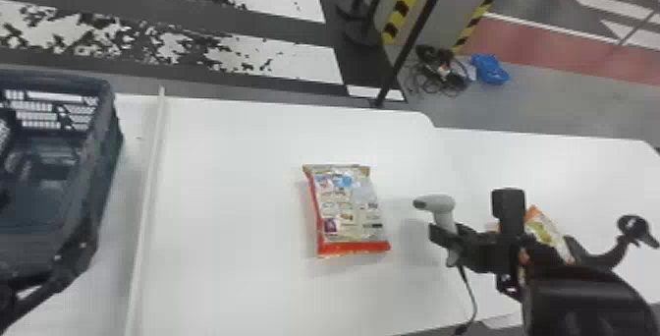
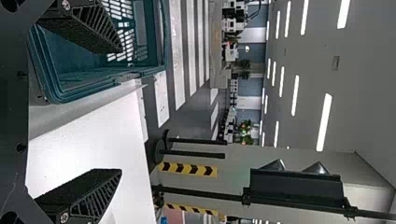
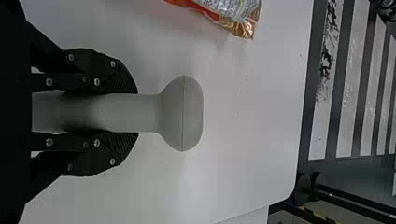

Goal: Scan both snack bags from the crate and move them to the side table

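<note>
The right pincer is pinching the handle of a grey handheld scanner, just right of the red-edged snack bag, with the scanner's dark window turned towards that bag. The left pincer is spread, with nothing between its fingers, well to the left of the red-edged bag, by the crate.

The red-edged bag lies flat on the worktop. Farther right of it, partly behind the right arm, the orange-cornered snack bag rests on what looks like the side worktop.

The step in hand appears to be scanning the second bag, the first probably being delivered. The next move calls for lining the window up with the barcode, tilting the scanner if glare off the crinkled film spoils the read. After that, the red-edged bag needs carrying rightward to join the other.
</note>
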Controlling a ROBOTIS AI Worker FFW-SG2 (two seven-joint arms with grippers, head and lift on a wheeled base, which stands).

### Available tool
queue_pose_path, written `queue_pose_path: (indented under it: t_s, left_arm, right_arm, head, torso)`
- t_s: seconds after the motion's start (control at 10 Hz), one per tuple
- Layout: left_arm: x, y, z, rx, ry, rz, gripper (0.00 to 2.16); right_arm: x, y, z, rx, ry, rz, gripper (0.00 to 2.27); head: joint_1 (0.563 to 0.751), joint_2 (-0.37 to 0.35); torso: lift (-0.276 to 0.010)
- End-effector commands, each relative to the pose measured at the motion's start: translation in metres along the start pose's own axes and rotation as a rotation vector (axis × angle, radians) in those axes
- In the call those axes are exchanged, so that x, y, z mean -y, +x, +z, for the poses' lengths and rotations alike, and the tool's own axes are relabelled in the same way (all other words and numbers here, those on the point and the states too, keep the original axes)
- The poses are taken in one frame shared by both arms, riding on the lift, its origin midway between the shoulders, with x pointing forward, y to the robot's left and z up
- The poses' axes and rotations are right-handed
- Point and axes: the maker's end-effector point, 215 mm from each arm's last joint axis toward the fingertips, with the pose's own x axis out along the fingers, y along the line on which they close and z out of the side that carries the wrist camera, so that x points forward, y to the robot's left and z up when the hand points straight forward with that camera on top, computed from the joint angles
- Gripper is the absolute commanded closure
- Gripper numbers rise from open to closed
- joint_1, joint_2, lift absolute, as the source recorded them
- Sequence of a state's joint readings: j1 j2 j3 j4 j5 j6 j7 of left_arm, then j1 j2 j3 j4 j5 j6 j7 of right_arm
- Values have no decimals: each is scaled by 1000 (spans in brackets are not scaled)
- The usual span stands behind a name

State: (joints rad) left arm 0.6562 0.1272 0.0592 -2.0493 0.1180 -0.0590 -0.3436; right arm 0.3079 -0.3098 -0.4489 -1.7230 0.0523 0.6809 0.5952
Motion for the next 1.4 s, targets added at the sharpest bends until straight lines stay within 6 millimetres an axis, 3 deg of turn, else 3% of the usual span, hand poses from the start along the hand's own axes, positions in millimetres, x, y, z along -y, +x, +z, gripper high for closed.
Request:
queue_pose_path:
  t_s: [0.0, 0.4, 0.6, 1.3]
  left_arm:
    - [0, 0, 0, 0, -1, 0, 83]
    - [0, -1, -4, -5, -4, 3, 83]
    - [0, -1, -6, -8, -4, 2, 83]
    - [-2, 0, -8, -9, -6, 5, 83]
  right_arm:
    - [-23, -13, 9, 7, 21, 35, 2253]
    - [-89, -15, 16, -11, -11, 142, 2250]
    - [-108, -12, 14, -26, -22, 169, 2253]
    - [-112, -5, 11, -44, -25, 171, 2253]
  head:
    - [695, -350]
    - [695, -340]
    - [695, -290]
    - [695, -256]
  torso:
    - [-75]
    - [-75]
    - [-75]
    - [-75]
